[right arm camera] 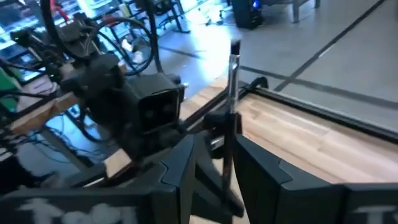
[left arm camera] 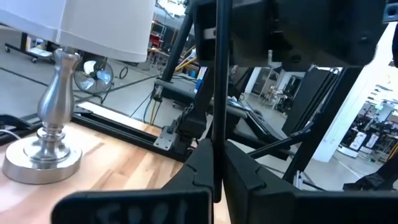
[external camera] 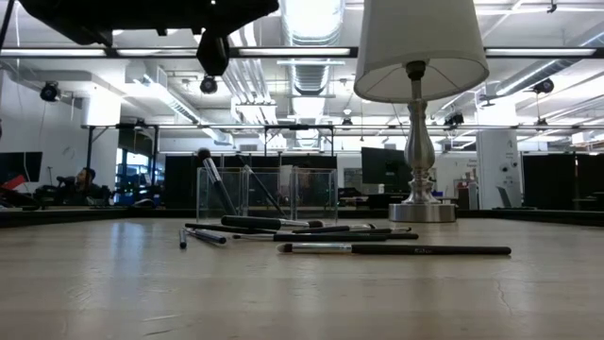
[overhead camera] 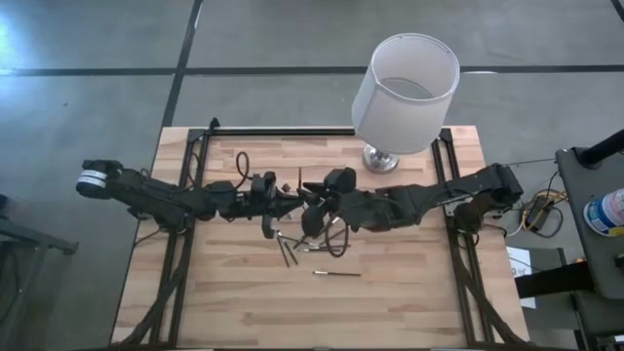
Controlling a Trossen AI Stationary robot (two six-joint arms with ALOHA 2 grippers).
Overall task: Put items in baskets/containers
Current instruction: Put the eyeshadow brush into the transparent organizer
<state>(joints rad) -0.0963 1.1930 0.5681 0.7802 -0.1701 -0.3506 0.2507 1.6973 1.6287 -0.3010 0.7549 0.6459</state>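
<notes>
From the high view, the tabletop (overhead camera: 390, 302) is pale wood planks with a black frame along both sides. A lamp (overhead camera: 404, 93) with a white drum shade and a shiny metal base stands at the far edge, right of centre. Both dark arms meet in the middle: the left claw (overhead camera: 283, 203) and the right claw (overhead camera: 314, 202) sit almost nose to nose above a small scatter of thin sticks (overhead camera: 291, 246). One lone stick (overhead camera: 336, 274) lies nearer the front, long axis running left-right. The clear tray is hard to pick out from up here.

The low view is way better for that. The clear tray (external camera: 269, 194) is a see-through plastic box with upright walls and dividers, standing left of the lamp, with a couple of sticks leaning tilted inside its left part, dark heads up. In front of it a bunch of slim silvery-and-dark sticks lie flat, mostly pointing left-right, and the nearest one (external camera: 396, 250) is the longest-looking.

Left wrist view: the left claw (left arm camera: 216, 165) is closed tight on a thin dark stick (left arm camera: 219, 74) that stands upright between the fingers.

Right wrist view: the right claw (right arm camera: 214, 163) is partly closed around an upright stick (right arm camera: 231, 87), silvery shaft, dark tip on top.
</notes>
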